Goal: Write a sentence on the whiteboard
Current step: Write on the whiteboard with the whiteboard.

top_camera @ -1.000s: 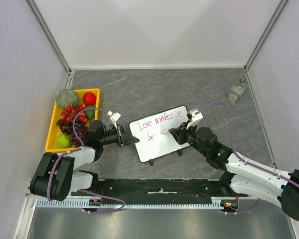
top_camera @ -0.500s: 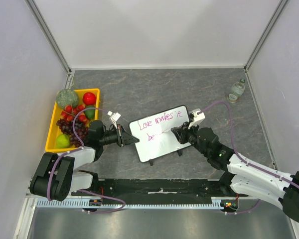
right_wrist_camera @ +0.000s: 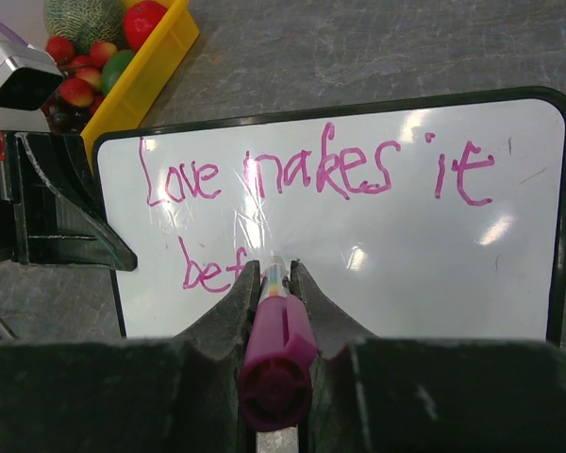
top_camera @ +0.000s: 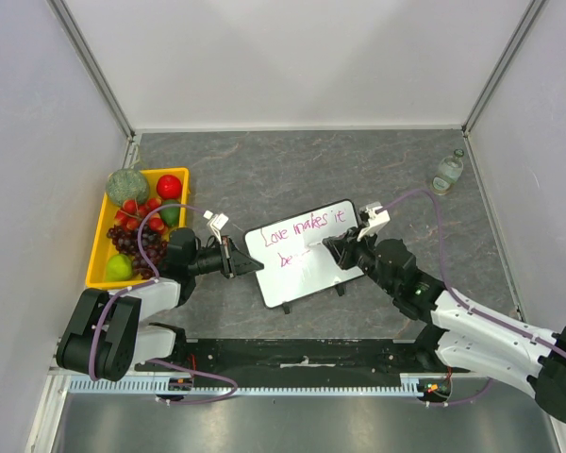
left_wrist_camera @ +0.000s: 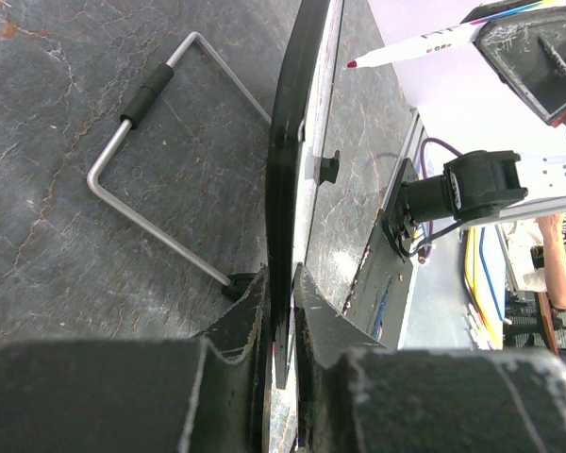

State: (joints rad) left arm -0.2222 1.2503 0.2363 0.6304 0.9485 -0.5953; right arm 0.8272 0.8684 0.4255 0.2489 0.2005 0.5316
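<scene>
The whiteboard (top_camera: 313, 276) stands tilted on the table, its face toward the right arm. My left gripper (top_camera: 241, 261) is shut on its left edge, the black frame (left_wrist_camera: 285, 179) pinched between the jaws (left_wrist_camera: 281, 278). The sentence (right_wrist_camera: 321, 172) reads "Love makes it" in pink, with "bef" (right_wrist_camera: 212, 269) on a second line. My right gripper (right_wrist_camera: 275, 274) is shut on a pink marker (right_wrist_camera: 275, 349). Its tip (left_wrist_camera: 351, 64) is just off the board just right of "bef" and is hidden by the fingers in the right wrist view.
A yellow tray (top_camera: 98, 247) of fruit sits at the left, close behind the left arm. A small clear bottle (top_camera: 447, 172) stands at the back right. The board's wire stand leg (left_wrist_camera: 160, 151) rests on the grey table behind it. Walls close in three sides.
The right wrist has shifted slightly toward the back right with the marker. The left arm and the whiteboard have not moved.
</scene>
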